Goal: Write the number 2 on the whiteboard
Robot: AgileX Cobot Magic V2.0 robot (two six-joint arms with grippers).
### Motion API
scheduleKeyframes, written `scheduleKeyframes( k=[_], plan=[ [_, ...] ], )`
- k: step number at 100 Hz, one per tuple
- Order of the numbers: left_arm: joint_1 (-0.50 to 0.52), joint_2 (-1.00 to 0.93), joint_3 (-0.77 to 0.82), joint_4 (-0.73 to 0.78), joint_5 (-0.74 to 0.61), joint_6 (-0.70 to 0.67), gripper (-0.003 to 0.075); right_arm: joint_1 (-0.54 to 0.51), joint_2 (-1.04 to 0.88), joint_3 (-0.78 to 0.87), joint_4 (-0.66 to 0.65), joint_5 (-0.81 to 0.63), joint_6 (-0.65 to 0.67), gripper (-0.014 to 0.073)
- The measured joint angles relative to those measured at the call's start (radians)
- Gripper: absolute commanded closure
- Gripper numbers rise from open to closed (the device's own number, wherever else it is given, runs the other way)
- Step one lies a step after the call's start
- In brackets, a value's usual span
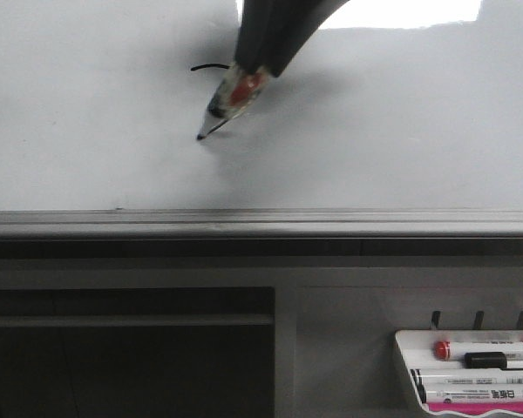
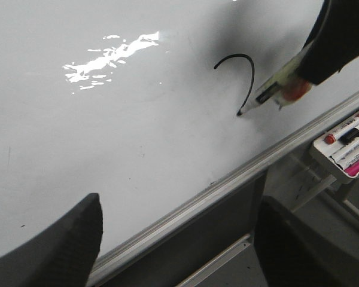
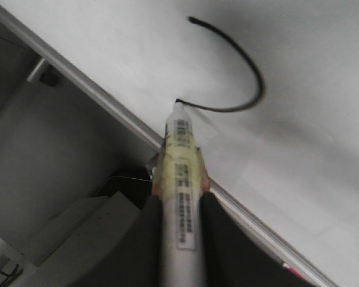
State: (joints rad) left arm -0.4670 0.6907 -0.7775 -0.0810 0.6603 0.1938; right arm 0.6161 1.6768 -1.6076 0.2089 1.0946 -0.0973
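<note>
Working from the left, the left gripper [image 2: 173, 239] hangs off to the side of the stroke with its two dark fingers spread wide and nothing between them, well apart from the ink and taking no part in the writing. Beyond and to the right of it, on the whiteboard [image 1: 401, 122], lies the number 2 [image 2: 242, 75] as far as it goes: only the top hook and the downward sweep are drawn, a thin black arc that ends exactly at the tip of the marker [image 3: 180, 179]. That marker sits clamped in the right gripper [image 3: 179, 209], whose fingers close on the barrel from both sides, with the tip pressed to the board just ahead of them. By my reading, the curve is done and the flat base stroke remains, so roughly half the figure is left. To do it well, the tip should turn sharply at the foot of the sweep and run sideways, away from the hook's start, under steady light pressure so the line does not skip. The marker's tilt should stay constant, and the stroke should stay clear of the grey rail [image 1: 261, 222] nearby, lifting cleanly at the end to avoid a tail.
</note>
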Motion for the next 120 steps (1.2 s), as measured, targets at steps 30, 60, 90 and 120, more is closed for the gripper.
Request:
scheduleKeyframes(
  k=[30,60,90,120],
  plan=[
    [0.000,0.000,0.000,0.009,-0.005,0.000,0.0227,-0.042,-0.045,0.048,-0.005,0.031,-0.001,0.0600],
    [0.000,0.000,-0.002,0.009,-0.041,0.021,0.0227,-0.007,-0.175,0.106,0.019,0.052,-0.062,0.0600],
    [0.000,0.119,-0.114,-0.101,0.160,0.223,0.0227,0.018,-0.321,0.108,0.031,0.146,-0.115,0.0600],
    [-0.147,0.332,-0.167,-0.291,0.234,0.536,0.0227,0.018,-0.381,0.108,0.031,0.164,-0.338,0.0600]
  ],
)
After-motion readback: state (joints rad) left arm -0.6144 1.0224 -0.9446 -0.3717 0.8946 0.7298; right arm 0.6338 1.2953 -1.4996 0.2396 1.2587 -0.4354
